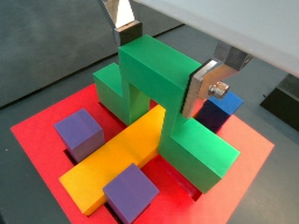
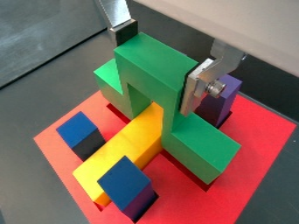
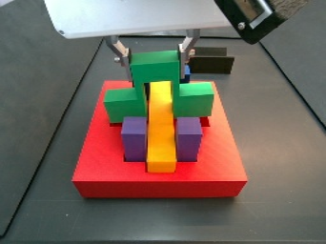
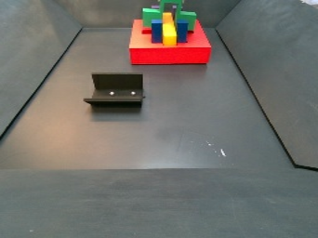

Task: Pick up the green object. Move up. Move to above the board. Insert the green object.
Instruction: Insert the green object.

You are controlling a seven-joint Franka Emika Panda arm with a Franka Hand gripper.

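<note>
The green object (image 1: 152, 83) is held just above the red board (image 1: 41, 131), its taller centre block arching over the yellow bar (image 1: 117, 162) and its side blocks hanging over the board. It also shows in a wrist view (image 2: 149, 79) and in both side views (image 3: 155, 81) (image 4: 165, 16). My gripper (image 1: 165, 63) (image 2: 162, 59) is closed on the centre block. One finger (image 1: 205, 85) is close against its side, and the other finger (image 1: 126, 31) is against the opposite side. In a side view the gripper (image 3: 155, 50) hangs well above the board (image 3: 159, 176).
Purple blocks (image 3: 133, 135) (image 3: 189, 133) flank the yellow bar (image 3: 159, 129), and a blue block (image 1: 222, 107) sits by the green object. The fixture (image 4: 115, 90) stands on the dark floor away from the board (image 4: 168, 51). It also shows behind the board (image 3: 214, 63).
</note>
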